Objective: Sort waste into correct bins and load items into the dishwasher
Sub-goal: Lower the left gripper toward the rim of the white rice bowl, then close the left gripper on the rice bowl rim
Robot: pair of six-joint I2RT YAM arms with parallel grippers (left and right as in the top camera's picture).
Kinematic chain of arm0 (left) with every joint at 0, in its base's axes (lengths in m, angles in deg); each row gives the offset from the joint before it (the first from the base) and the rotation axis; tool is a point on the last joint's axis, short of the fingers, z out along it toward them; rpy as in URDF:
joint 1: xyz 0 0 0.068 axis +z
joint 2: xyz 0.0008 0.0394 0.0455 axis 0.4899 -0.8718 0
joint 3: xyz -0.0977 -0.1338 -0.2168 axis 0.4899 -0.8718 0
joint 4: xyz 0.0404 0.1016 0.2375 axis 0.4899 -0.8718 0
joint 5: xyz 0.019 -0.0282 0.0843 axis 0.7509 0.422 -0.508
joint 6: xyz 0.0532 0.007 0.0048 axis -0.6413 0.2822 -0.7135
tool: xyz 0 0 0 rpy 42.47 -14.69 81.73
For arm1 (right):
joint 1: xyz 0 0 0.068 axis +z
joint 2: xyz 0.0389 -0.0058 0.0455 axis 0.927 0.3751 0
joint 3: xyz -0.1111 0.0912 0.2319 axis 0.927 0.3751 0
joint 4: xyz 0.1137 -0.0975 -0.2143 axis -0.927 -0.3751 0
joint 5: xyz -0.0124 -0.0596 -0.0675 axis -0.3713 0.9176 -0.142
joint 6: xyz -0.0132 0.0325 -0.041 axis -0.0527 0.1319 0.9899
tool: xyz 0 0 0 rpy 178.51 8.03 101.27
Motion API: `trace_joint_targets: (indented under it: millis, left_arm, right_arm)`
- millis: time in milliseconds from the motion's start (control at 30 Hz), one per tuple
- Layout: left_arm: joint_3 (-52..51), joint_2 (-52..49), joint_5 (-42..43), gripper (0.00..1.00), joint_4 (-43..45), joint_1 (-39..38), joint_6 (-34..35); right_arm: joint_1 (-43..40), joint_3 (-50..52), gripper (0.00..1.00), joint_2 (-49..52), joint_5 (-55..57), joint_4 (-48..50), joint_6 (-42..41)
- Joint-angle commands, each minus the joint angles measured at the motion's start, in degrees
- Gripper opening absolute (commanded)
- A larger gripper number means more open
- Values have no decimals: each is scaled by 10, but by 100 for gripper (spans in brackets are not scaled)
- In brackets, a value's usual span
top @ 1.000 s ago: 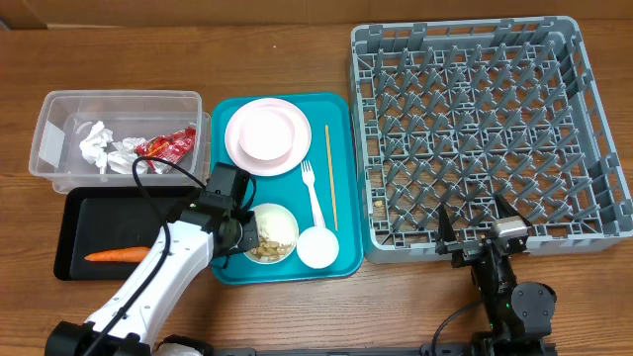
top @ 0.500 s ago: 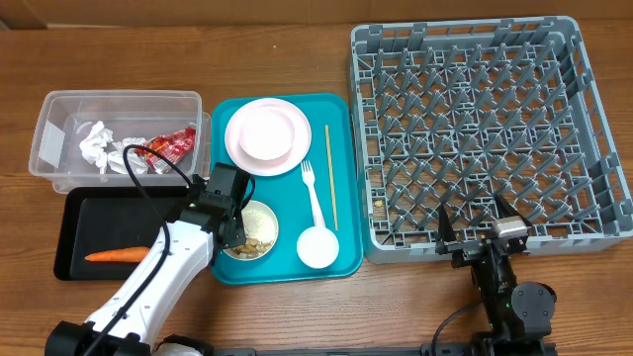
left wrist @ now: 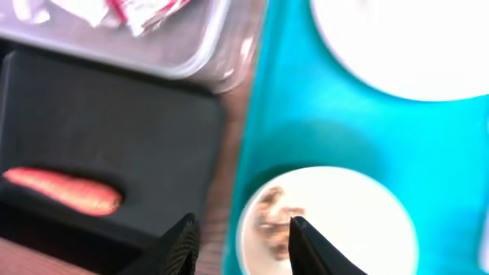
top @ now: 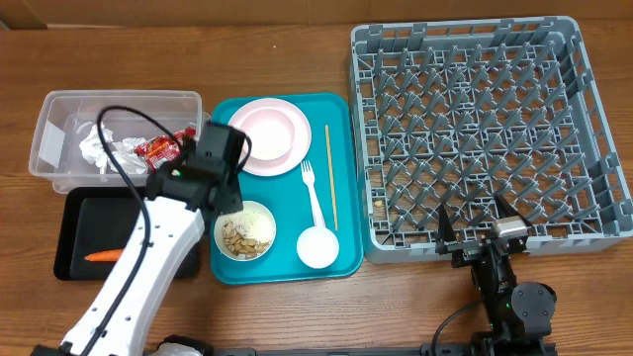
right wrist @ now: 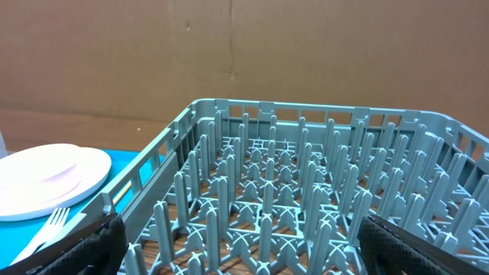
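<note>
The bowl (top: 244,230) of rice scraps is now sitting further left on the teal tray (top: 346,148). The left gripper (left wrist: 243,233) is rising off it, fingers parting and holding nothing. Leftmost, the clear tub (top: 59,148) is holding napkins (top: 96,145) and wrapper (top: 163,146); the black tray (top: 84,222) is holding the carrot (top: 104,255). Scrap-emptying seems underway; next probably needs a rim grip and tipping. The right gripper (top: 477,225) is idling wide open by the rack (top: 465,25).

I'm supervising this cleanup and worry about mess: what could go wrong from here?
The bowl holds food scraps; loading it into the grey rack unemptied would likely scatter them. The left pincer hangs open over the bowl's rim, so a careless grab might tip it onto the teal tray.
</note>
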Motion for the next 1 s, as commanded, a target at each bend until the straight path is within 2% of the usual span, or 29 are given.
trace_joint_targets:
  millis: [0,167,300,967]
  left_arm:
    - [30,2,99,45,-3,-3,-3]
    - [23,2,182,45,-2,-4,-2]
    - [9,2,226,40,-2,-5,7]
    - [-33,-17,223,41,69,-76,18]
  right_arm:
    - [3,6,100,-5,1,2,2]
    - [3,6,100,-5,1,2,3]
    - [3,6,100,-5,1,2,3]
    - [3,6,100,-5,1,2,2]
